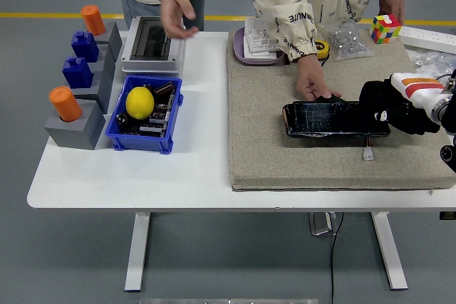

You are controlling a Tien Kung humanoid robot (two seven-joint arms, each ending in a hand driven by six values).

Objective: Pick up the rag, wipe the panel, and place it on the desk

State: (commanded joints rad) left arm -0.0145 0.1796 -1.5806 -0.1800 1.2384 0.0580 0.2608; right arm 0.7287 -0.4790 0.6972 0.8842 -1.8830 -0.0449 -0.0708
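right hand (390, 108) at the panel's (335, 118) right end, clenched around a dark bundle – likely the rag (377, 105), hard to tell from the black fingers. panel flat on the mat (285, 154), glossy, cracked-looking. person's hand (313, 85) touching the far edge, other hand (174, 12) up over the grey box (151, 44). left arm out of view. step judged: wiping. best done with rag kept flat, light even pressure, sweeping leftward along the length – not shoving the panel, clear of the small connector (368, 153).
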